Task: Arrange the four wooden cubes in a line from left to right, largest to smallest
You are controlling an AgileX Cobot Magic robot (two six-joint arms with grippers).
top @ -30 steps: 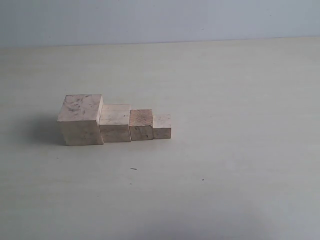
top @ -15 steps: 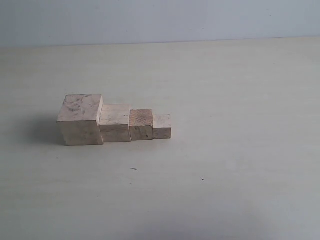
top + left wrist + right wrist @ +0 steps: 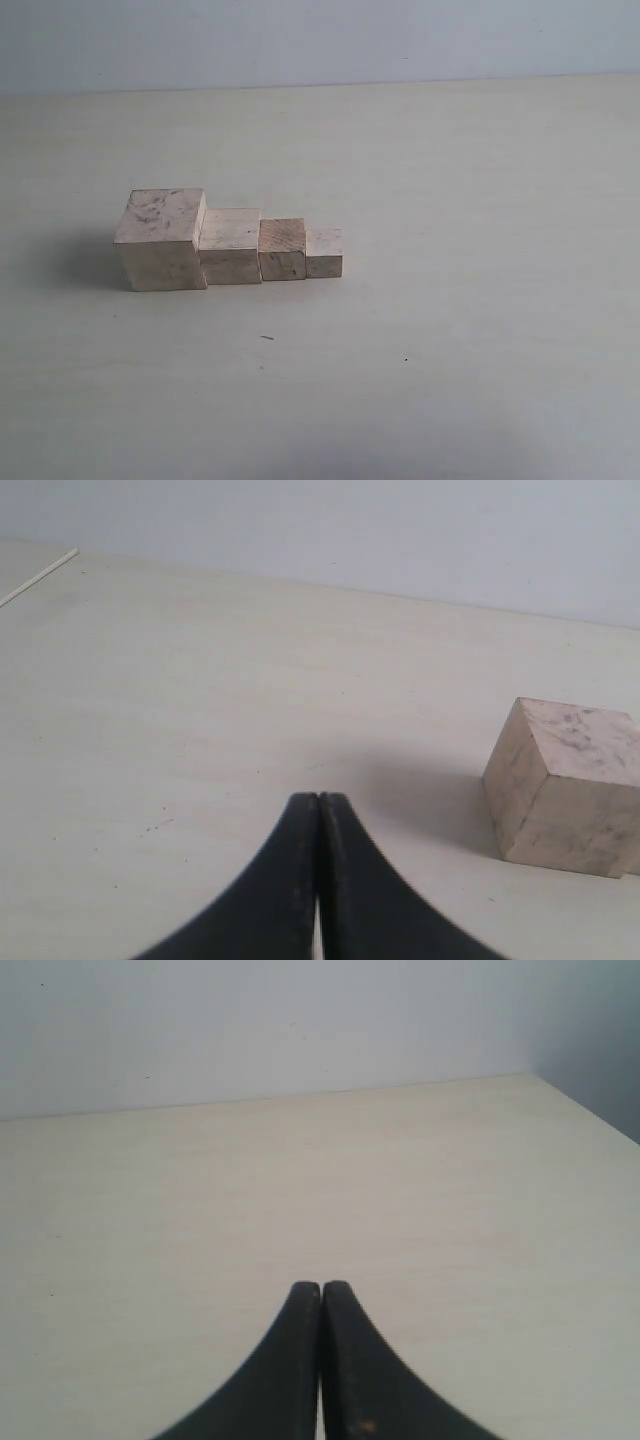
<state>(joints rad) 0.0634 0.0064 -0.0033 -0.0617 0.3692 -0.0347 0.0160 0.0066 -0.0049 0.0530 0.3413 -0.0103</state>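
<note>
Four pale wooden cubes stand touching in a row on the table in the exterior view: the largest cube (image 3: pixel 161 240) at the left, then the second cube (image 3: pixel 230 246), the third cube (image 3: pixel 282 249) and the smallest cube (image 3: pixel 324 252) at the right. Neither arm shows in the exterior view. In the left wrist view my left gripper (image 3: pixel 318 798) is shut with nothing in it, and the largest cube (image 3: pixel 565 785) stands apart from it. My right gripper (image 3: pixel 321 1286) is shut and empty over bare table; no cube shows in the right wrist view.
The pale table (image 3: pixel 450 330) runs back to a light blue wall (image 3: pixel 320 40). A table edge (image 3: pixel 590 1110) shows in the right wrist view. A thin pale line (image 3: pixel 38 577) crosses a corner of the left wrist view.
</note>
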